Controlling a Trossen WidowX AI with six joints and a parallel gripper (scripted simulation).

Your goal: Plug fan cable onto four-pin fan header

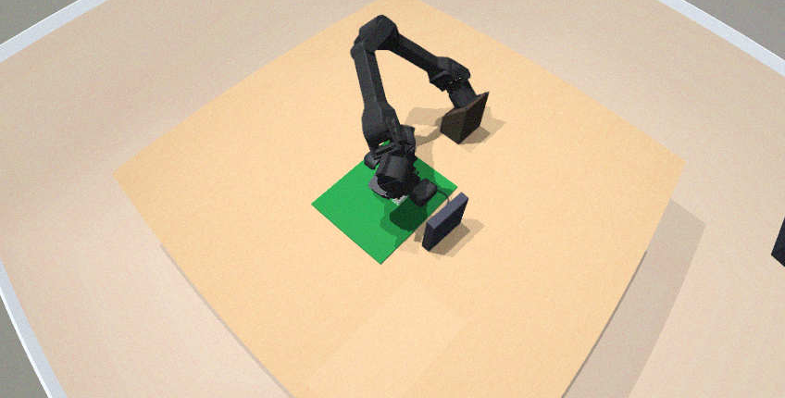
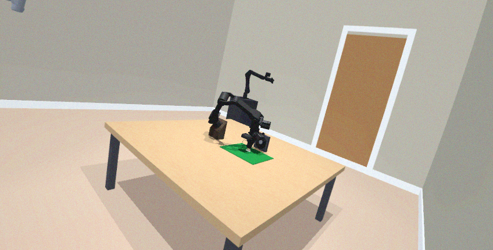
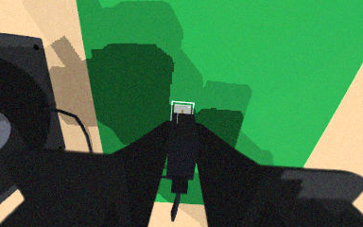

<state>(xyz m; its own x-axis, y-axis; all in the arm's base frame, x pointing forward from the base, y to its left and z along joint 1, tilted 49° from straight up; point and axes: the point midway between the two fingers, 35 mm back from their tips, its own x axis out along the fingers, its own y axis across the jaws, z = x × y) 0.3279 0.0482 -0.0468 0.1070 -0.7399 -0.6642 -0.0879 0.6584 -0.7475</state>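
Note:
My gripper (image 2: 249, 146) (image 3: 182, 127) is shut on the fan's black plug (image 3: 181, 153), low over the green board (image 1: 352, 206) (image 2: 257, 159) (image 3: 287, 57). In the wrist view the plug's front end overlaps the near part of the white header (image 3: 182, 108). The header's far wall and a pin show beyond it. Whether the plug is above the header or partly in it cannot be told. A bit of the header (image 1: 398, 201) shows below my hand in the top view. The black cable (image 3: 77, 118) runs from the fan (image 1: 447, 222) (image 2: 265, 144) (image 3: 13, 43), which stands upright beside the board.
The board lies on the wooden table (image 1: 275, 283) (image 2: 193, 164). The arm's brown base block (image 1: 465, 118) (image 2: 217, 132) stands behind the board. The fan is close to my hand, on the left in the wrist view. A dark panel (image 2: 235, 110) stands beyond the table.

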